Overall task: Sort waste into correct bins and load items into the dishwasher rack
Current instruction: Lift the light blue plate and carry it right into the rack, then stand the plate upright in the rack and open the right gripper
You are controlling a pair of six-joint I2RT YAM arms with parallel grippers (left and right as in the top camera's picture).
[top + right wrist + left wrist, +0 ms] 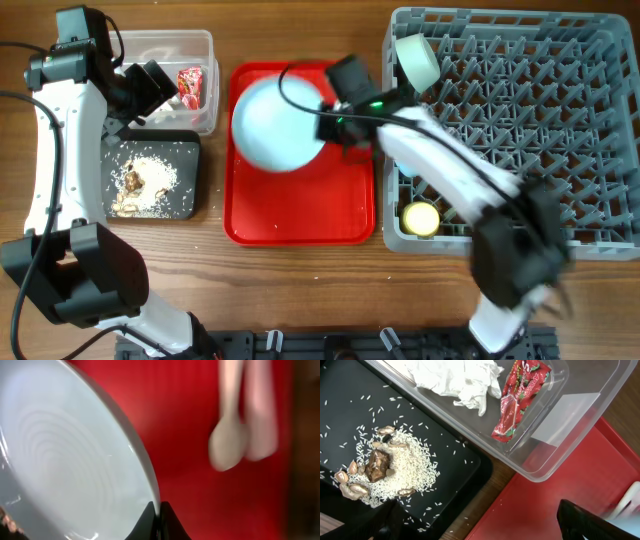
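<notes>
Grey lattice dishwasher rack (520,120), at the right of the worktop (300,295), carries two light blue bowls (415,60) and the yellow cup (420,217). Red tray (300,215), centre, lies under the light blue plate (270,125). The plate is likely rigid, glossy, light and prone to slip, so it is best taken by the rim, where the right gripper (159,514) is clamped. The plate is lifted. Left gripper (150,88), fingers apart and empty, hangs over the black tray (455,470) and clear tub (545,477). Blur on the right arm masks part of the rack. The spoon (227,450) and probable fork (262,425) are smeared. A second bowl is partly visible.
</notes>
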